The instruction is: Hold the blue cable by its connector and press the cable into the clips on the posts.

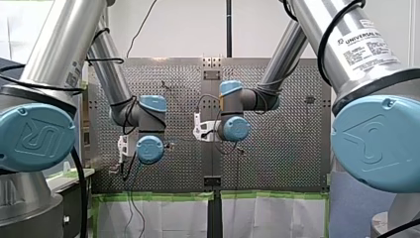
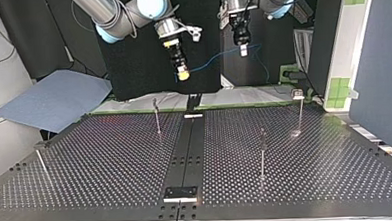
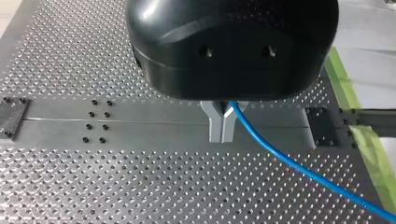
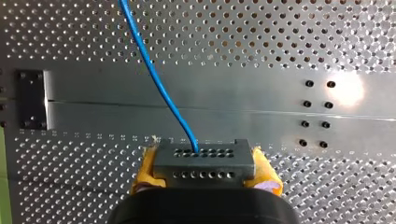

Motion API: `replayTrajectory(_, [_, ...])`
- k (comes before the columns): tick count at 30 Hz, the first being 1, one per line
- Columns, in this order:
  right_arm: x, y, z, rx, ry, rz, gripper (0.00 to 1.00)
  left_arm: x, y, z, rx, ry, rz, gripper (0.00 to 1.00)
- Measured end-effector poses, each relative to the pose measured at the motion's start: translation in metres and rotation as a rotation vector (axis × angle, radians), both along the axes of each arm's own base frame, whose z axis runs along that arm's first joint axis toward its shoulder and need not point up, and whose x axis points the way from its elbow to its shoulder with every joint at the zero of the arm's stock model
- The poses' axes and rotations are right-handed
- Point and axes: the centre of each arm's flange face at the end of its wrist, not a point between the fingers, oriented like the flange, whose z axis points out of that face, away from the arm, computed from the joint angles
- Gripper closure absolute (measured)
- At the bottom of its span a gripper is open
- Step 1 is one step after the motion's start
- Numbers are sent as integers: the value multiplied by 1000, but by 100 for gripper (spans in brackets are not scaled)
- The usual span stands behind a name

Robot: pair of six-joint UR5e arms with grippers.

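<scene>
**Four Cameras Around One Table**

The front camera sat behind and above, between my left arm (image 1: 49, 59) and my right arm (image 1: 356, 54), looking far over the perforated table (image 1: 287, 139). The top camera faced them across it, from high up. Each wrist camera looked closely down on it, sharing the centre strip (image 3: 140, 126) and blue cable (image 4: 192, 140).

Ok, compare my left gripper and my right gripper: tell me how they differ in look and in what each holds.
The left gripper has bare metal fingers; the right gripper has yellow pads. The left gripper pinches the blue cable itself; the right gripper clamps the grey connector at the cable's end. Shared: both are shut, above the perforated table, on one cable.
</scene>
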Motion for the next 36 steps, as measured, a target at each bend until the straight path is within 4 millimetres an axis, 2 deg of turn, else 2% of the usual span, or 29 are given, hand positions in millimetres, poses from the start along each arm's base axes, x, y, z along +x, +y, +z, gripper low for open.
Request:
replayTrajectory(16, [17,-23,29,-3,-24,0,100,42,29,55,14,-85,10,99])
replayTrajectory(24, [30,-33,48,-14,-40,33,100,77,47,95,-3,-143,86,99])
replayTrajectory(29, [36,-38,61,-25,-52,39,100,91,53,105,3,-132,100,99])
replayTrajectory(36, [44,-43,97,-49,-94,66,100,95,57,105,17,-99,83,99])
